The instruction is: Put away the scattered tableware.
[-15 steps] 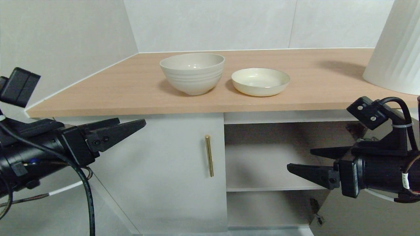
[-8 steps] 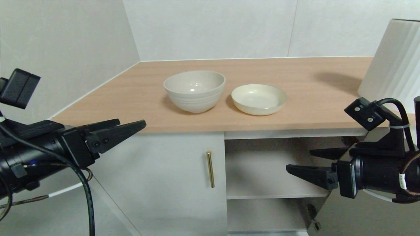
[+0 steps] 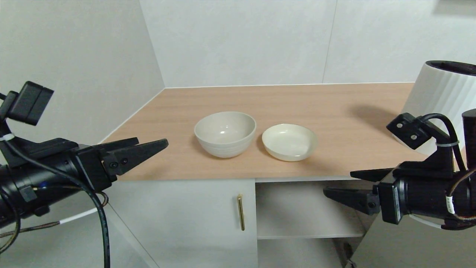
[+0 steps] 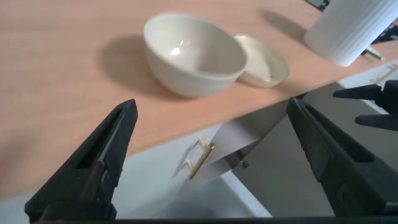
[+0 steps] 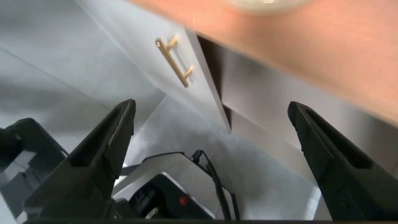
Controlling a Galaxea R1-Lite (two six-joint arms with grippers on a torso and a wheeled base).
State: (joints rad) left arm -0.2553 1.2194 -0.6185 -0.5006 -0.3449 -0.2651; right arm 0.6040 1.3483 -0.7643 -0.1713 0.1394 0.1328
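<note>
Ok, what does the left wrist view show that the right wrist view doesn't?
Left wrist view: the deep bowl, the white ribbed vessel and the shallow bowl whole. Right wrist view: a look from low down into the open bay beside the door. Both: the counter, the brass handle and, it seems, the shallow bowl, a mere sliver at the right wrist view's edge.

Deep bowl (image 3: 225,133) – pale grey-beige, faint ridged bands low on side. Shallow bowl (image 3: 289,141) – plain cream. Countertop (image 3: 260,98) light wood grain. Cabinet door (image 3: 186,219) off-white, handle (image 3: 240,212) brass. Ribbed vessel (image 3: 438,89) white, dark rim. Left gripper (image 3: 152,141), right gripper (image 3: 337,181) black.
</note>
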